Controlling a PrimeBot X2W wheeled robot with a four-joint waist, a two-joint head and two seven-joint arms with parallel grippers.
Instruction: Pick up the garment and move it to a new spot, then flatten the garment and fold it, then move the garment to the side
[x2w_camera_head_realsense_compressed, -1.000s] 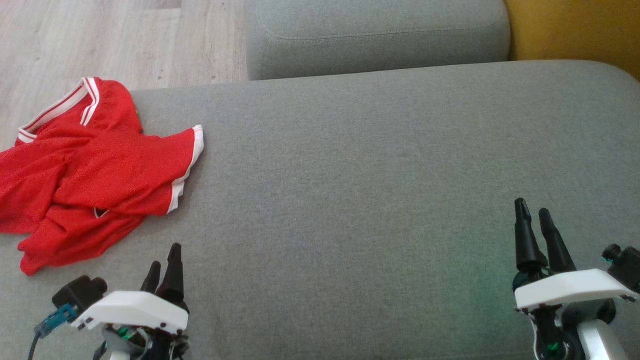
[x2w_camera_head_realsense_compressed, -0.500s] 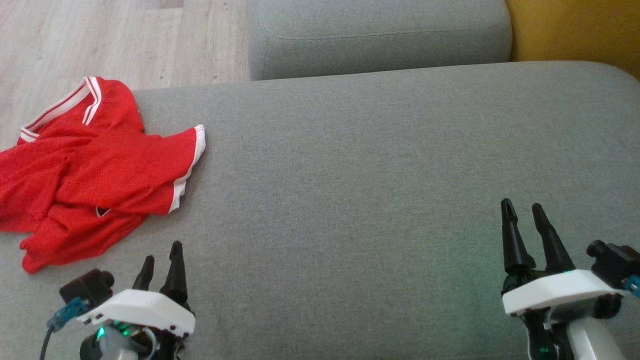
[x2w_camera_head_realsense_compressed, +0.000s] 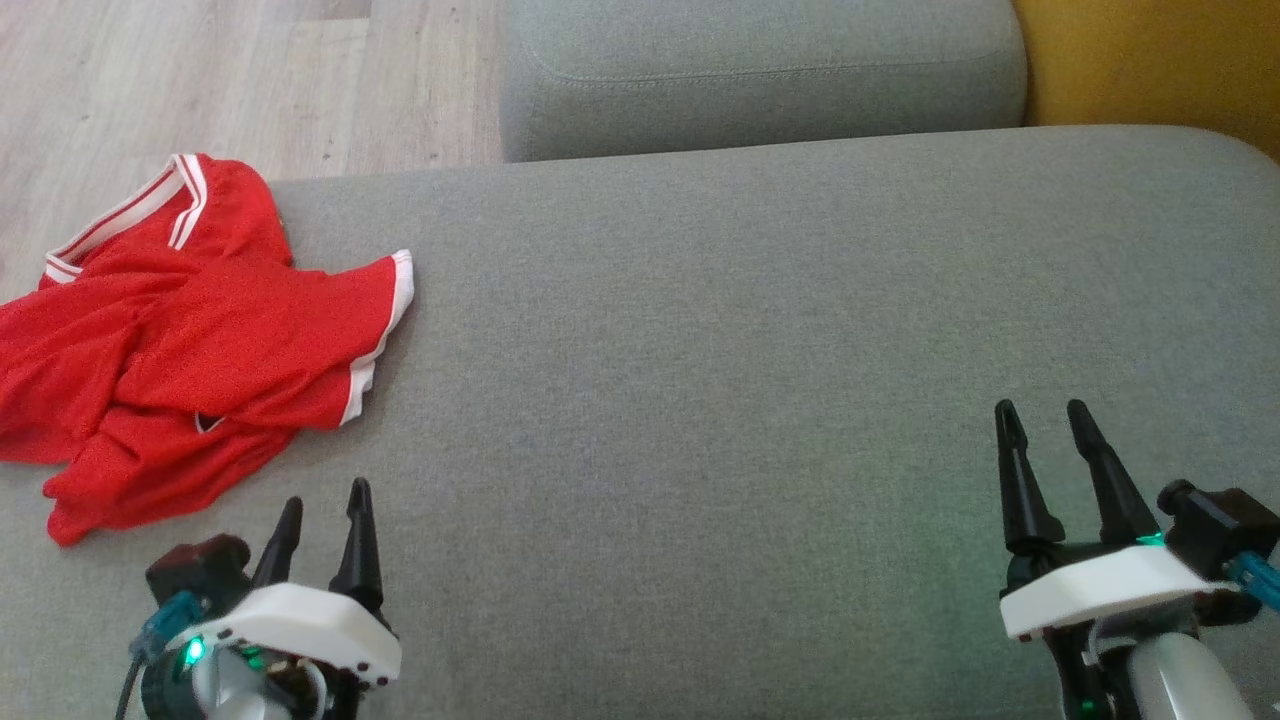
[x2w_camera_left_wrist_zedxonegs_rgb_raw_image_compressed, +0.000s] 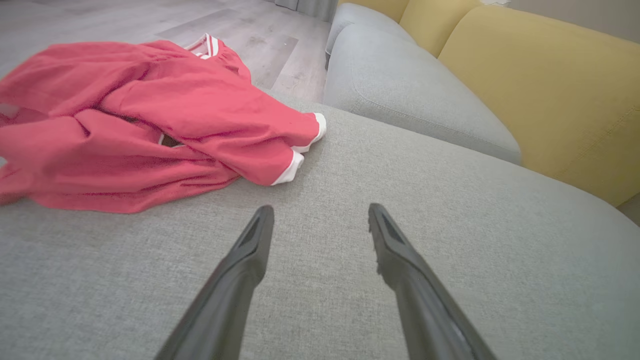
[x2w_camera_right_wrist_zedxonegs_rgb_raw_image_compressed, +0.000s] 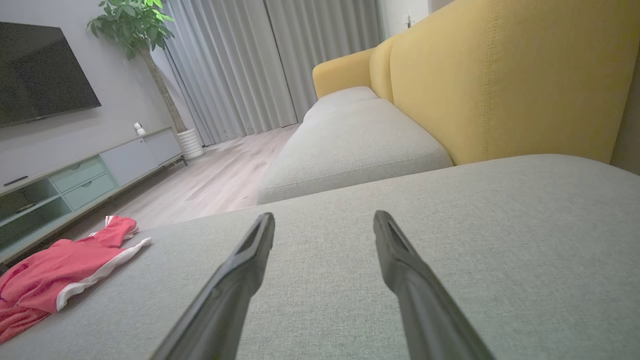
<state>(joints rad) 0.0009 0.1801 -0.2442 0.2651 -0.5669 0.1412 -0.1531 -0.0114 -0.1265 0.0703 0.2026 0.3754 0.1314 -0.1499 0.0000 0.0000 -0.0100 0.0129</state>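
While garment (x2w_camera_head_realsense_compressed: 200, 330) lies crumpled (red, white-trimmed) on cushion (x2w_camera_head_realsense_compressed: 700, 400) | left gripper (x2w_camera_head_realsense_compressed: 325, 492) spread, empty | right gripper (x2w_camera_head_realsense_compressed: 1039, 405) spread, empty

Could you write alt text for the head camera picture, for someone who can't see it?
A crumpled red garment with white trim lies at the left end of a grey sofa cushion. The robot's left gripper and right gripper, both open and empty, point up from the bottom corners, neither touching the garment.
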